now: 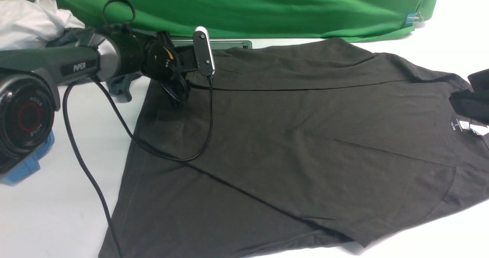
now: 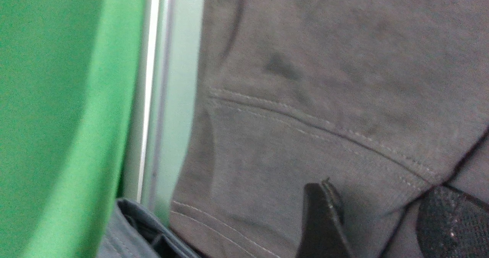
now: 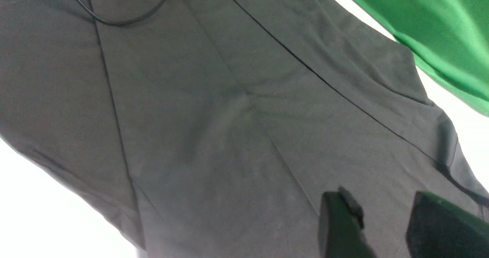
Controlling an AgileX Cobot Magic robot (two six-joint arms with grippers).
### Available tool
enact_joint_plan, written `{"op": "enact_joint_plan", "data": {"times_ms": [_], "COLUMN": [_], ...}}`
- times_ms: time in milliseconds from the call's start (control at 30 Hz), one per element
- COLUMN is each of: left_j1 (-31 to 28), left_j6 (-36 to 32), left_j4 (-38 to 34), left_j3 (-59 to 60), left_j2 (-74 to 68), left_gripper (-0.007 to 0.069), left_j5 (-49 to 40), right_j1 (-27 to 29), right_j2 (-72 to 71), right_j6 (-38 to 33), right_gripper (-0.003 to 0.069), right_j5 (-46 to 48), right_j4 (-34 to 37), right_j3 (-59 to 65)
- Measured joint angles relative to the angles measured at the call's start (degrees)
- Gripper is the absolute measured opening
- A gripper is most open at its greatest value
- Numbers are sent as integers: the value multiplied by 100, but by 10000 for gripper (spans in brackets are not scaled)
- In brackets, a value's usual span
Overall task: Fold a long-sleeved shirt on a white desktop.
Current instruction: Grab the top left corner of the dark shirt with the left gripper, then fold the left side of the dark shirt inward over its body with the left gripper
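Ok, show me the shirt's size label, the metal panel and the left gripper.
size label (image 1: 463,125): front view, its white middle.
metal panel (image 1: 233,44): front view, its exposed strip.
left gripper (image 2: 382,204): left wrist view, midway between fingertips.

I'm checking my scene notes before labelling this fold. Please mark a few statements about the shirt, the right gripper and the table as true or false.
1. The long-sleeved shirt lies spread on the white desktop. True.
2. Its neck label sits at the robot's left. False: it is at the robot's right.
3. The right gripper is shut. False: its jaws stand apart over the shirt.
4. A black cable loops over the shirt. True.
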State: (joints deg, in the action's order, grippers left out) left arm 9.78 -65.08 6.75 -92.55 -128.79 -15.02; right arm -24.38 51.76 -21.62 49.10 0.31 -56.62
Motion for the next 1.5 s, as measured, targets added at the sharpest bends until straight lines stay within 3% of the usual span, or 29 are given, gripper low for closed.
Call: {"op": "enact_joint_plan", "data": {"times_ms": [133,300,333,433,933,1500], "left_j1": [0,4,4,23,337,735], "left_j6": [0,0,0,6,615,903], "left_j4": [-33,-51,-58,-60,-59,171], "left_j3": [0,-7,-7,-7,-7,135], "left_j2": [-69,-110,-104,-23,1057,1727], "left_gripper": [293,148,66,34,31,31], "left_j5": [217,291,282,103,-2633,-4081], "right_j1": [0,0,0,0,0,0], "right_j2": [0,0,0,0,0,0], "right_j6": [0,0,0,5,40,34], "right_gripper": [248,248,248,243,220,232], "right_j5": [-12,-11,-25,-38,-91,93], "right_j4": [0,0,0,0,95,106], "right_j3": [0,0,0,0,0,0]}}
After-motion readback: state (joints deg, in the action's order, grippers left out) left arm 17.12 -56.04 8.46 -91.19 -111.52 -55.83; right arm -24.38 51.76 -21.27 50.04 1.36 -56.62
